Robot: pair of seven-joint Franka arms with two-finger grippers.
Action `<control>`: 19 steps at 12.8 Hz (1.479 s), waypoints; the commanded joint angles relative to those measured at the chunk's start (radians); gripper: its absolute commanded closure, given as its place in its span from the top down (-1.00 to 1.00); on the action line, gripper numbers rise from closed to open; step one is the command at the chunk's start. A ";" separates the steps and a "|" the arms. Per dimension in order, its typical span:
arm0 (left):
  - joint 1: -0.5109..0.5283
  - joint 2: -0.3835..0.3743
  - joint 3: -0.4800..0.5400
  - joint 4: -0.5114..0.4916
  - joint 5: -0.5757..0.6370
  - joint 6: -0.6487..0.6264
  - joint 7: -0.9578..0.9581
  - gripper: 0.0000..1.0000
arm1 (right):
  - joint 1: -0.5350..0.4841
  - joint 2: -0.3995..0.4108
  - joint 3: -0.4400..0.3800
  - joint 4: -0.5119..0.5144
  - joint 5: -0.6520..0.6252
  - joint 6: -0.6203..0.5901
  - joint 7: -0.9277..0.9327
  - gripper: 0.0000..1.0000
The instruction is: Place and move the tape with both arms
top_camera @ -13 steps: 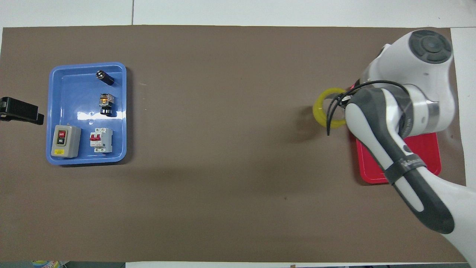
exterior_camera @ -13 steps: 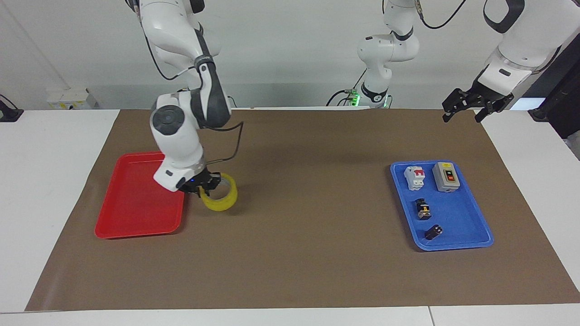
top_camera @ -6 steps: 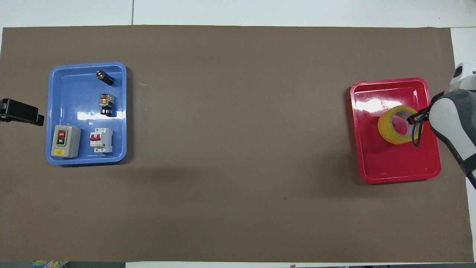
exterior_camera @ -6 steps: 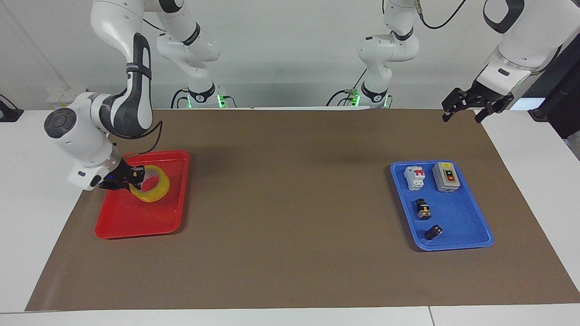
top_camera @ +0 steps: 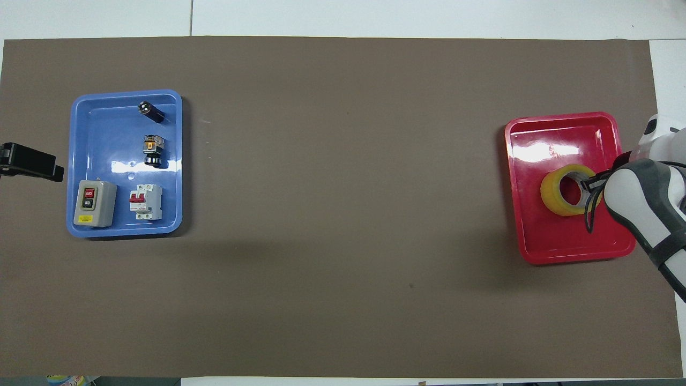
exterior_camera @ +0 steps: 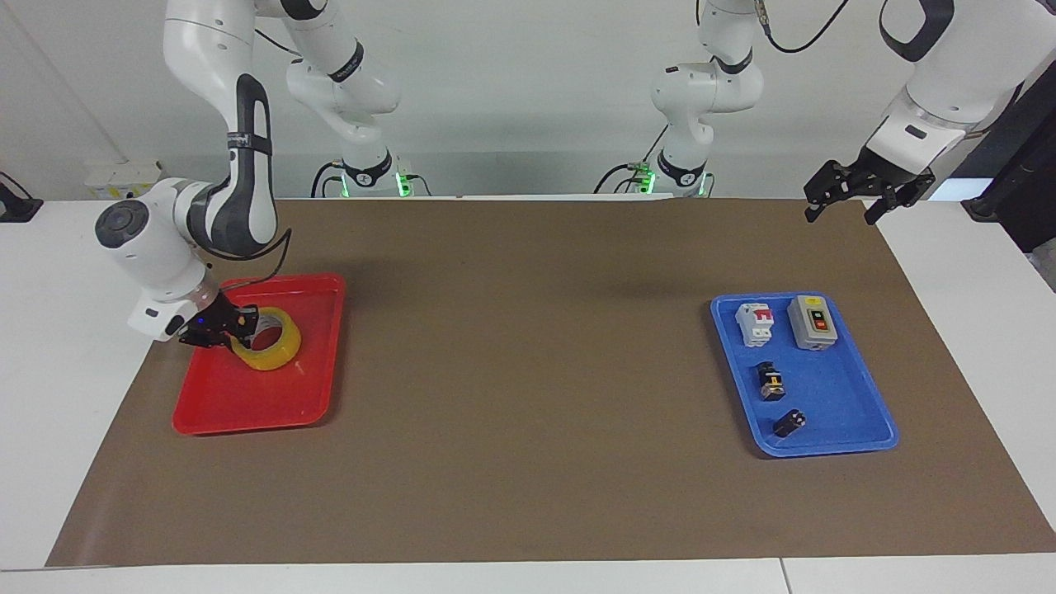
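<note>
The right gripper (exterior_camera: 235, 326), jaws clenched on the yellow tape roll (exterior_camera: 268, 351), has it in the red tray (exterior_camera: 247, 404), unreleased, while the waiting left gripper (exterior_camera: 854, 194) hangs with jaws spread.

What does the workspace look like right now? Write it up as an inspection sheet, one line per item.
Surface: brown mat over a white table.
Job's things: yellow tape in the red tray, gripped at its rim, tilted.
Clutter: blue tray toward the left arm's end, holding a grey switch box, a white breaker and two small black parts.
Grippers: right gripper, jaws shut on the tape, over the red tray; left gripper waits, jaws open, above the mat's end edge.
Cables: black cable looping at the right wrist.
Surroundings: white wall, arm bases with green lights.
</note>
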 commanded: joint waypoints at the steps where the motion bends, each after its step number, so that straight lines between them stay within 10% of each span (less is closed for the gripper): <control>1: 0.001 -0.028 -0.001 -0.031 0.010 0.007 0.007 1.00 | -0.002 -0.027 0.006 -0.025 0.002 0.004 0.025 -0.42; 2: 0.001 -0.027 -0.001 -0.030 0.010 0.007 0.007 1.00 | -0.002 -0.033 0.006 -0.022 0.002 -0.002 0.025 0.99; 13: 0.003 -0.042 0.000 -0.030 0.025 0.001 0.004 1.00 | 0.026 -0.261 0.017 0.352 -0.009 -0.588 0.187 1.00; 19: 0.008 -0.048 -0.004 -0.031 0.053 0.006 0.006 1.00 | 0.102 -0.205 0.032 0.560 -0.078 -0.827 0.432 1.00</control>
